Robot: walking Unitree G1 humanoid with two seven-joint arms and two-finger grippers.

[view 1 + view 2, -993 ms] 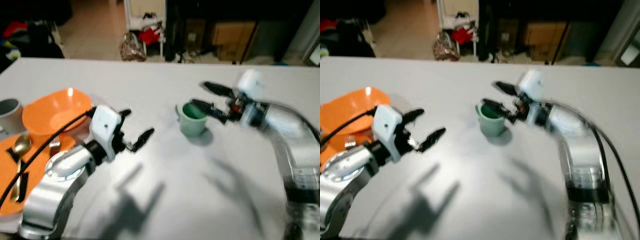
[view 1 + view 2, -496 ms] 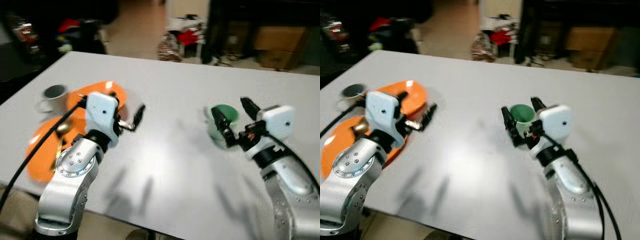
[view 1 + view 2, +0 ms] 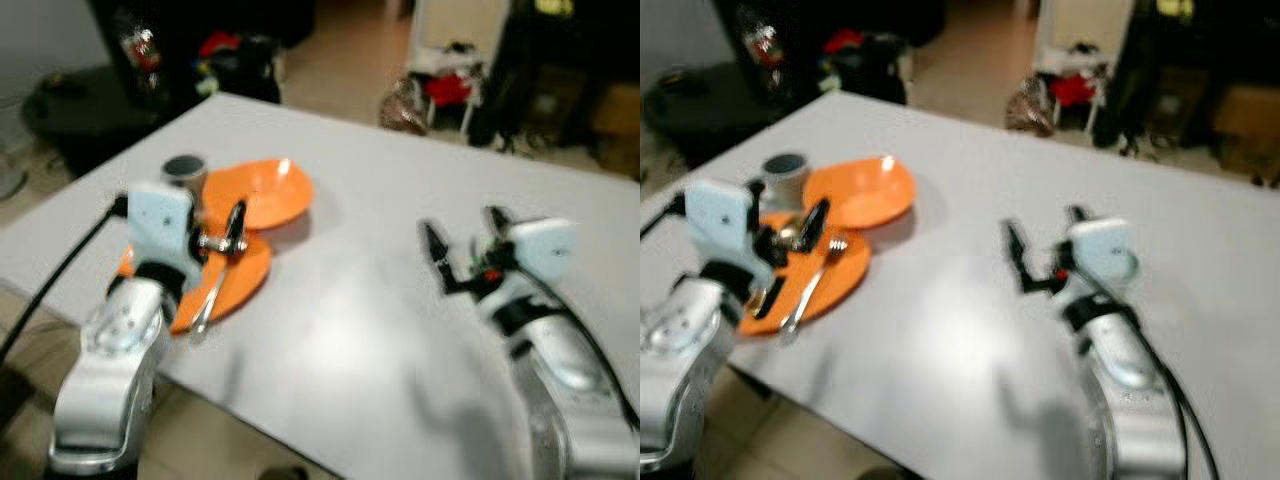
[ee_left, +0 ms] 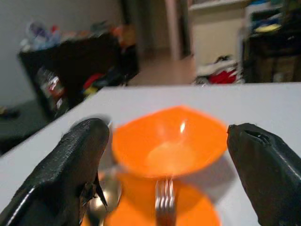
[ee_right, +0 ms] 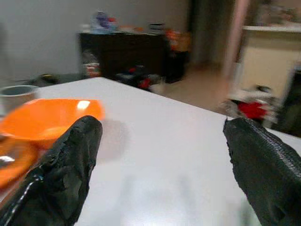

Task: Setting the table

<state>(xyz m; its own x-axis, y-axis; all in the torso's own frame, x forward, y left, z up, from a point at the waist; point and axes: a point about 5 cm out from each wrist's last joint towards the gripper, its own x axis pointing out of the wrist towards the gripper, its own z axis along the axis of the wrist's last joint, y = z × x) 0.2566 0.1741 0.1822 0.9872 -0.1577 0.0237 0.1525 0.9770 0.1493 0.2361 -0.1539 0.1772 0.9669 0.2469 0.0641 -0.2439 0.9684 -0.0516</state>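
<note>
The orange bowl (image 3: 862, 192) sat on the white table (image 3: 970, 300), near its left side, with its edge resting over a flat orange plate (image 3: 825, 285). The bowl looked smooth, shiny and round. A silver fork (image 3: 812, 282) and a spoon (image 3: 787, 236) lay on the plate. A grey mug (image 3: 784, 172) stood just behind the plate, next to the bowl.

The left gripper (image 3: 232, 228) hung over the plate, its black fingers (image 4: 77, 165) spread wide and holding nothing. In the left wrist view the bowl and fork showed between them.

The right gripper (image 3: 1042, 250) hung above the bare middle of the table, well apart from the dishes. Its fingers (image 5: 66, 174) were spread wide too, with nothing between them. They looked rough and black.
</note>
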